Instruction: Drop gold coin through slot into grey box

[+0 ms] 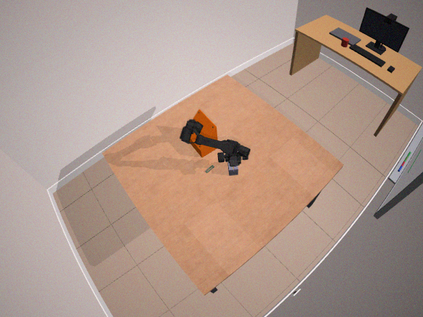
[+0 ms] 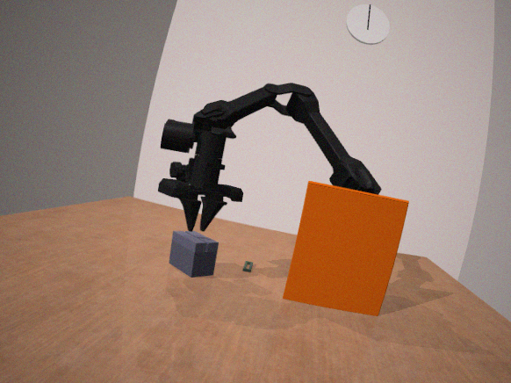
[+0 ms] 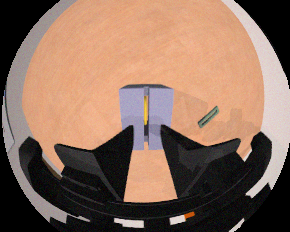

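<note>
The grey box [image 1: 233,172] [image 2: 182,255] [image 3: 131,105] stands on the table below my gripper, its lid slot running lengthwise in the wrist view. The gold coin [image 3: 145,110] shows on edge, as a thin yellow strip within the slot line. No part of it shows above the lid in the exterior view, and its exact depth is hard to tell. My gripper [image 2: 197,229] [image 3: 148,128] is part open and empty, its fingertips just above the lid on either side of the slot line. The green holder [image 1: 209,169] [image 2: 248,270] [image 3: 216,109] lies beside the box, without the coin.
An orange panel [image 1: 208,127] [image 2: 347,246] stands on the wooden table [image 1: 218,233] [image 2: 110,325] by the arm's base. A separate desk [image 1: 328,23] with a monitor [image 1: 385,29] stands away from the table.
</note>
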Tool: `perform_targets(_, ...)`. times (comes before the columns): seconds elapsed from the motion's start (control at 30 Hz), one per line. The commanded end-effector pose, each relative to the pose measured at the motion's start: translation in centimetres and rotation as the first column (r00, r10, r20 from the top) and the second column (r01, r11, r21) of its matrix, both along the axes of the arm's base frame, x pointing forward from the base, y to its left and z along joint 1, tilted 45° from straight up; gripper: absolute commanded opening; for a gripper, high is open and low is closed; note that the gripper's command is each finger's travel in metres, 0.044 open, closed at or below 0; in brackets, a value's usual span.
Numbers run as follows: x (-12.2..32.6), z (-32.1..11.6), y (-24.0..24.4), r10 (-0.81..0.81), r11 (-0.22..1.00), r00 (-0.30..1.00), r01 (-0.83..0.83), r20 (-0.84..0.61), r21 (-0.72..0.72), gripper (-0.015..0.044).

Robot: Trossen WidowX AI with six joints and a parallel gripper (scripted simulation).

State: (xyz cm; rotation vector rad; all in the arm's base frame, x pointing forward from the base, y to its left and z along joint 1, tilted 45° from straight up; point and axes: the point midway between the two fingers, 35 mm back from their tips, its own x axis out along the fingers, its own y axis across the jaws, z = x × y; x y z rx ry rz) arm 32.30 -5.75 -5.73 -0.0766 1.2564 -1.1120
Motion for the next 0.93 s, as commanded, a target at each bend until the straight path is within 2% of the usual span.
perform_targets(0.0, 0.0, 0.0, 0.0, 0.0, 1.0, 1.0, 0.0, 0.001, 0.0, 0.0161)
perform_targets(0.1, 0.0, 0.0, 0.0, 0.0, 1.0, 1.0, 0.0, 0.001, 0.0, 0.0161)
perform_targets(0.4, 0.2, 1.4, 1.4, 0.0, 1.0, 1.0, 0.0, 0.0, 0.001, 0.0397)
perform_targets(0.47, 0.3, 2.9, 2.8, 0.001, 1.0, 1.0, -0.001, -0.002, -0.001, 0.044)
perform_targets(0.57, 0.3, 4.5, 4.3, 0.001, 1.0, 1.0, -0.001, -0.005, -0.005, 0.044)
perform_targets(0.9, 0.3, 4.5, 4.3, 0.001, 1.0, 1.0, -0.001, -0.005, -0.005, 0.044)
